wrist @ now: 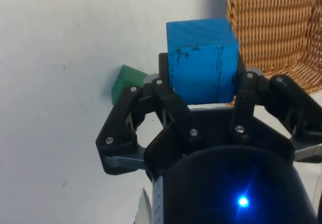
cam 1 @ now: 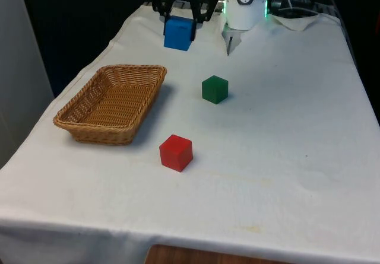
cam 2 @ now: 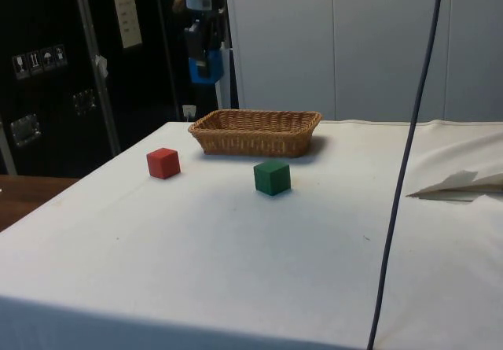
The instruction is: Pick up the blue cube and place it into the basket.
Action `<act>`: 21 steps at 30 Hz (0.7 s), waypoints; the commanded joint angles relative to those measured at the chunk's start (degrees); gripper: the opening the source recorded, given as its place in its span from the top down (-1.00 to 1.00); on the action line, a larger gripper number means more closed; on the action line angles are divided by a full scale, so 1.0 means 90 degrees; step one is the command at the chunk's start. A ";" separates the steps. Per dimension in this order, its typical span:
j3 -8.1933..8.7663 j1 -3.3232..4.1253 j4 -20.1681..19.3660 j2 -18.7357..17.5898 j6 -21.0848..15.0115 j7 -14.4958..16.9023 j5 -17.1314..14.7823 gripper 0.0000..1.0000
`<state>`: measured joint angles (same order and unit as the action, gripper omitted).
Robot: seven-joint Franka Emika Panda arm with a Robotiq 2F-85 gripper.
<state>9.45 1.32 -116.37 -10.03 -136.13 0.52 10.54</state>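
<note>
The cube (cam 1: 178, 32) in the black gripper (cam 1: 180, 16) is showing bright blue with dark scuffs. The basket (cam 1: 111, 104) is showing tan woven wicker. Two blocks are showing green (cam 1: 214, 89) and red (cam 1: 176, 152) on the white cloth (cam 1: 285, 145).

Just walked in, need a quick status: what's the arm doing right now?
The gripper is shut on the blue cube and holds it in the air, well above the cloth, near the wicker basket but not yet over it. The basket holds nothing. The green cube and red cube sit untouched on the table.
</note>
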 commanded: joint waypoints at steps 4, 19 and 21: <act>0.0083 -0.0025 -0.0013 0.0032 0.0019 0.0064 0.0000 0.99; 0.0407 -0.0089 -0.0025 0.0013 -0.0019 0.0337 -0.0172 0.99; 0.0446 -0.0064 -0.0013 0.0006 0.0000 0.0267 -0.0095 0.99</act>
<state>13.46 0.74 -116.48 -9.97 -136.13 2.92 9.68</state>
